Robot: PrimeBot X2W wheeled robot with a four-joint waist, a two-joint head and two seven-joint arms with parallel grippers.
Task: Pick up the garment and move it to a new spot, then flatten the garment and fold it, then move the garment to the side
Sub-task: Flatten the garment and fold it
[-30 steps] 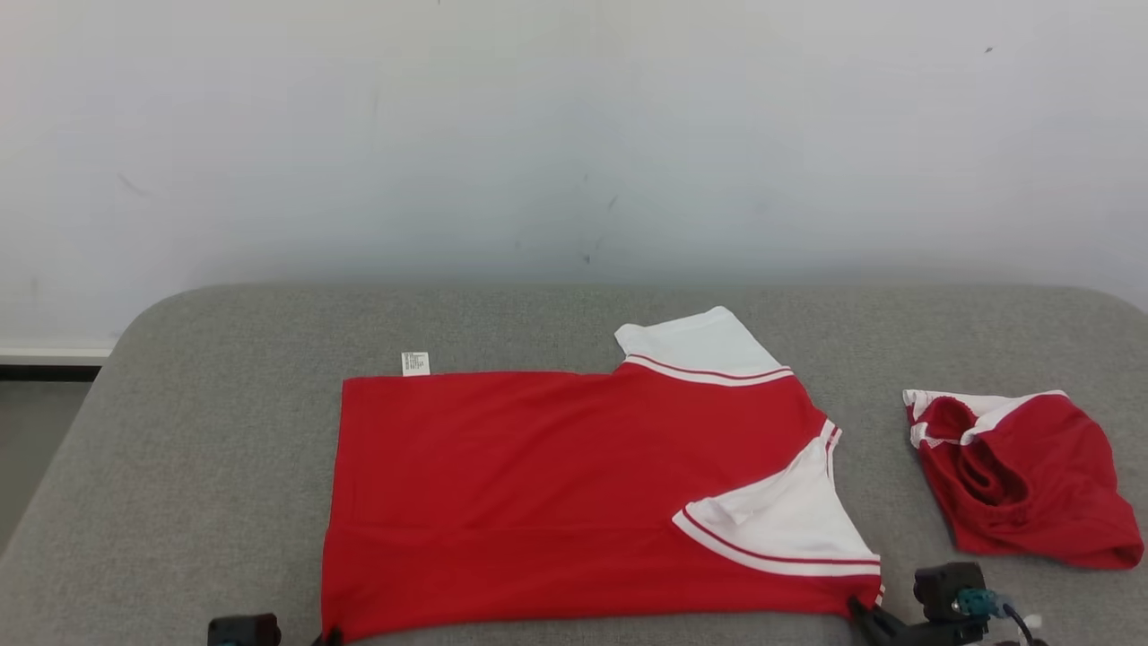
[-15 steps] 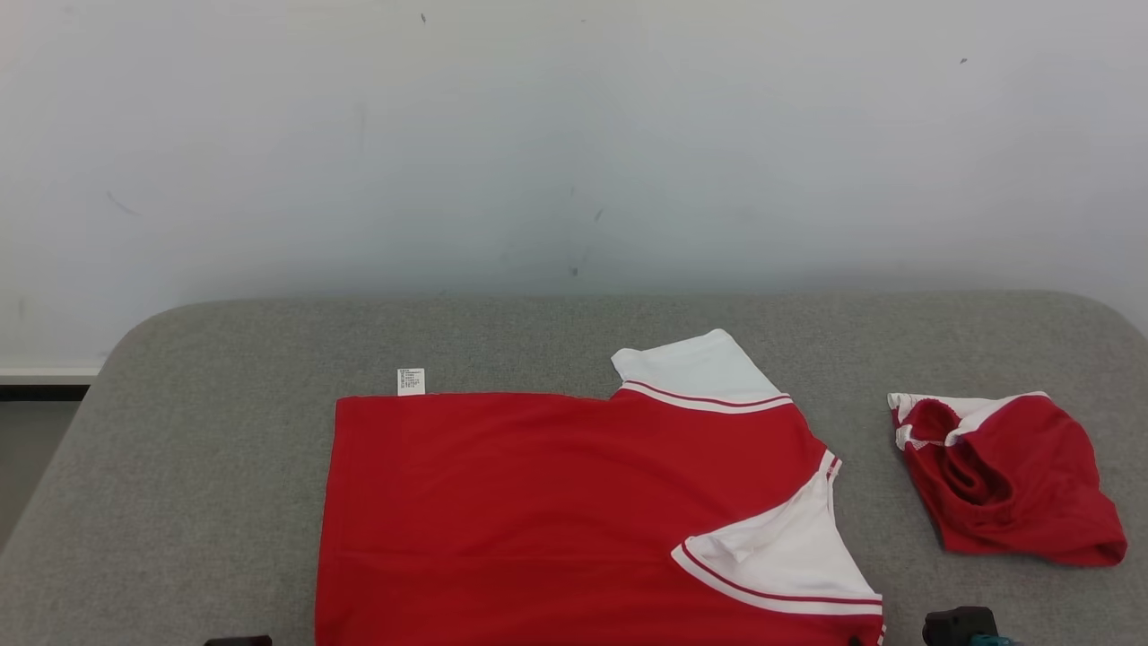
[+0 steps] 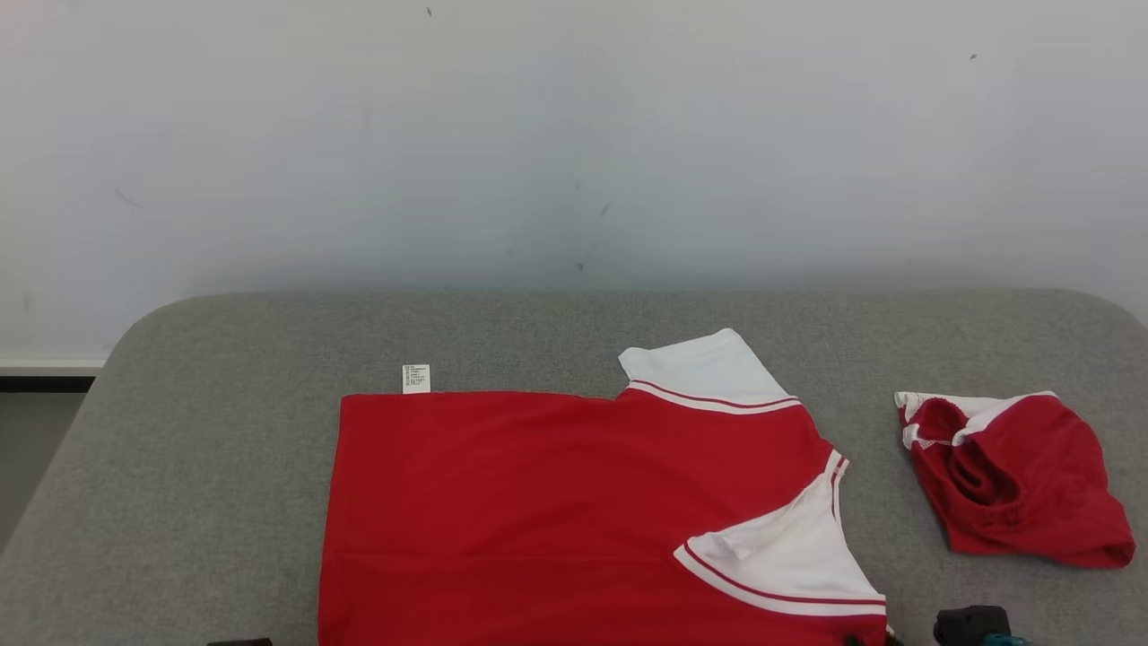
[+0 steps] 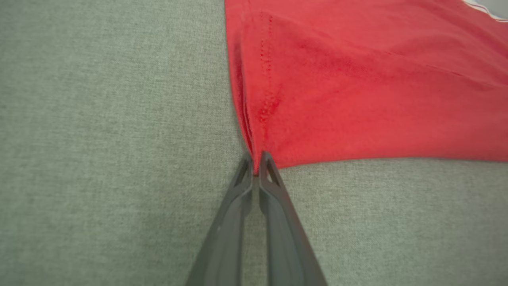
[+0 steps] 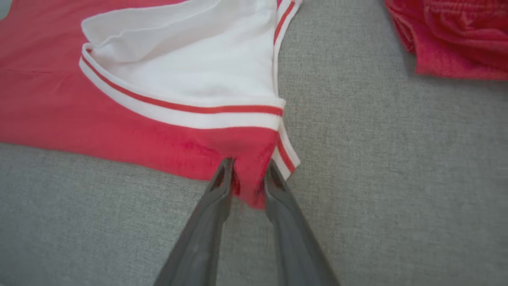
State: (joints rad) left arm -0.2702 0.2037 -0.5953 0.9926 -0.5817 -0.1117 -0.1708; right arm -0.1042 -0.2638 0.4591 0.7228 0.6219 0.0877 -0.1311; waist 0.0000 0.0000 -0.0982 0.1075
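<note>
Nearest to you, your left claw [image 4: 256, 159] is clenched on the near left corner of the red shirt [image 3: 538, 502], its two dark fingers [image 4: 226, 222] pressed together with only the hem's tip pinched between them. Your right claw [image 5: 248, 167] sits at the shirt's near right corner with its fingers parted. A small fold of red cloth lies in the gap between them, beside the striped trim, and it looks released rather than squeezed. The shirt lies flat on the grey padded table [image 3: 206, 449], spread left to right, with its near edge running off the bottom of the head view. It sits about mid-table and slightly right of centre. One white sleeve [image 3: 789, 547], edged with a red and white stripe, is folded over the red body at the near right. Its cuff opening gapes a little in the right wrist view. A second white sleeve [image 3: 708, 368] sticks out from the far edge, right of centre. A small white label [image 3: 416, 379] pokes out at the far left corner. To the right, apart from the shirt, a crumpled red and white garment [image 3: 1013, 484] lies in a heap on the table. Beyond the table's rounded far edge stands a pale wall [image 3: 574, 135] marked with a few dark specks. At the far left you can see a white skirting board [image 3: 49, 366] and a strip of floor [image 3: 31, 449].
</note>
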